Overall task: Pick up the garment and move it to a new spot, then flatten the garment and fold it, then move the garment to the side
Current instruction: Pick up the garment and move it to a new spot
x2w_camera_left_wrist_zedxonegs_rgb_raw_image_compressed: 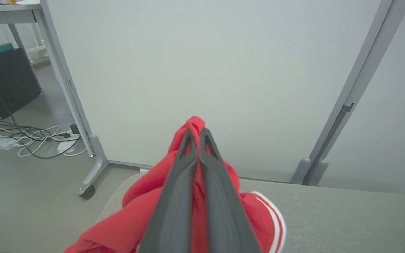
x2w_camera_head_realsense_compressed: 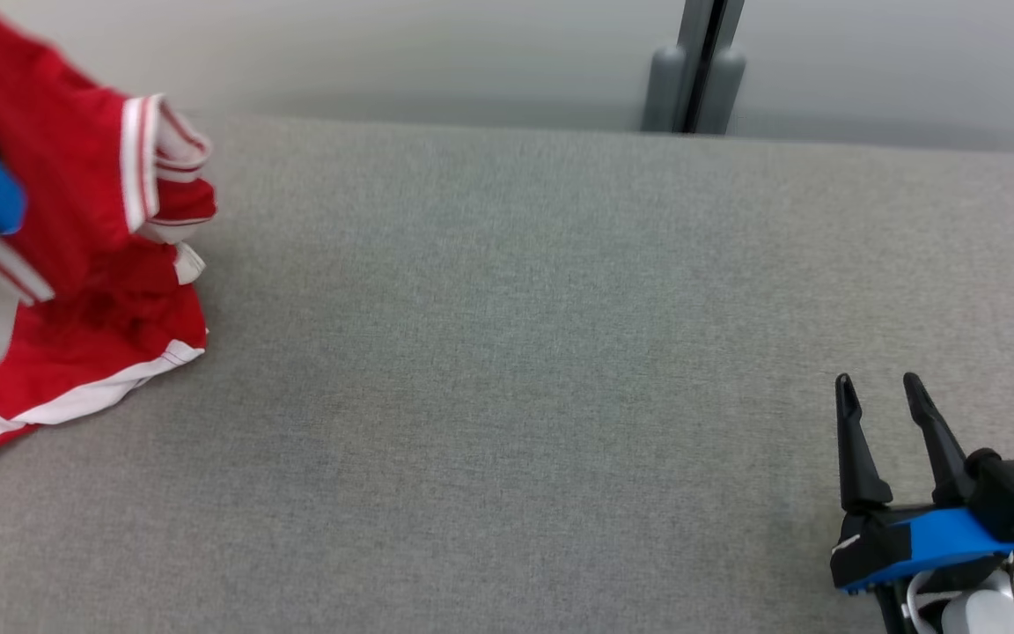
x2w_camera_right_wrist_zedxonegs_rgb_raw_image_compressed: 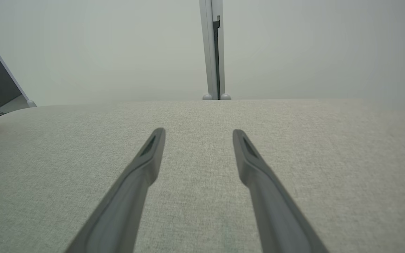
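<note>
Left wrist view: left end effector (x2w_camera_left_wrist_zedxonegs_rgb_raw_image_compressed: 199,130) clenched on a fold of the red garment (x2w_camera_left_wrist_zedxonegs_rgb_raw_image_compressed: 142,214), cloth pinched right at the fingertips. Head view: garment bunched at far left of the table (x2w_camera_head_realsense_compressed: 516,352), white-striped hems showing. Right end effector (x2w_camera_head_realsense_compressed: 878,380) released, fingers spread, lower right.

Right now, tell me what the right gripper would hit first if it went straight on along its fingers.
Nothing on the grey surface lies in its line. The right gripper, open, aims past the far edge at the white partition, near its upright post; how far off is unclear.
</note>
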### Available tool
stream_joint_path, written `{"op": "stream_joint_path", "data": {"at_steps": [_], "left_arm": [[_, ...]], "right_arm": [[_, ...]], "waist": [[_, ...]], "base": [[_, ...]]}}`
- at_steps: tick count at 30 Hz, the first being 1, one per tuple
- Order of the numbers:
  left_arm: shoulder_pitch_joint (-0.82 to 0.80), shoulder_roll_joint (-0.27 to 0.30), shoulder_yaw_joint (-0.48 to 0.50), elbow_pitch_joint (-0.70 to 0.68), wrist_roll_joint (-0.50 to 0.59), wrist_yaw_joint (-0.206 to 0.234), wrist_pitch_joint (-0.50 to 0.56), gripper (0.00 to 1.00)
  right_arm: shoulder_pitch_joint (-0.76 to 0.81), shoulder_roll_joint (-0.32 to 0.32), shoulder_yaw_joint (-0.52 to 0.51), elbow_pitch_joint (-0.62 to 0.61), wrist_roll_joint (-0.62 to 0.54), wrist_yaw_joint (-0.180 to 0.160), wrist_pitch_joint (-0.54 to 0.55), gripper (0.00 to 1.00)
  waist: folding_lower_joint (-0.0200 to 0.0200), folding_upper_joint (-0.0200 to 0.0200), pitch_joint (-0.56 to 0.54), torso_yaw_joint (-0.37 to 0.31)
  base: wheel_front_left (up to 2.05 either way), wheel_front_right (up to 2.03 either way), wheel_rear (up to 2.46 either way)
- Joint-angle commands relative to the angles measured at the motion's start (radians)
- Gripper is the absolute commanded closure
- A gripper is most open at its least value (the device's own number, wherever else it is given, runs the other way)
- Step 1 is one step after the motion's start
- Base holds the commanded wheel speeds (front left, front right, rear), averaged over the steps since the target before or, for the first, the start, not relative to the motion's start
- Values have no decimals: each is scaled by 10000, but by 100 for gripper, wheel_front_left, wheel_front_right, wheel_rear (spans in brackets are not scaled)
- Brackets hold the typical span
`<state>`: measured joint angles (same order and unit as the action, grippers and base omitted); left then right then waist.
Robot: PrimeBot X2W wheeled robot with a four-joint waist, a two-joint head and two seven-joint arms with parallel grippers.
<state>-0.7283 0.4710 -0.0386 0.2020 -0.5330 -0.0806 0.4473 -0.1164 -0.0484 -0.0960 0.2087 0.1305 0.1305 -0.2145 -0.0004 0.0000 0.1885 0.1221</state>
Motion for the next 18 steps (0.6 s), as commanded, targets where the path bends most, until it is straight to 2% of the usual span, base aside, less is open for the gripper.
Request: {"op": "stream_joint_path", "data": {"at_steps": [1, 9, 18], "left_arm": [[-268, -177, -202, -205, 43, -84, 21, 100], [-1784, -1298, -1852, -1529, -473, -410, 376, 100], [-1591, -2088, -3529, -1295, -639, -489, 224, 100]], "right_arm": [[142, -37, 21, 77, 68, 4, -55, 0], [310, -37, 433, 321, 408, 4, -106, 0], [24, -40, 697, 165, 726, 4, -169, 0]], "waist": [[4, 0, -389, -273], [4, 0, -1083, -887], [4, 0, -695, -2158]], "base": [[0, 0, 0], [0, 0, 0], [0, 0, 0]]}}
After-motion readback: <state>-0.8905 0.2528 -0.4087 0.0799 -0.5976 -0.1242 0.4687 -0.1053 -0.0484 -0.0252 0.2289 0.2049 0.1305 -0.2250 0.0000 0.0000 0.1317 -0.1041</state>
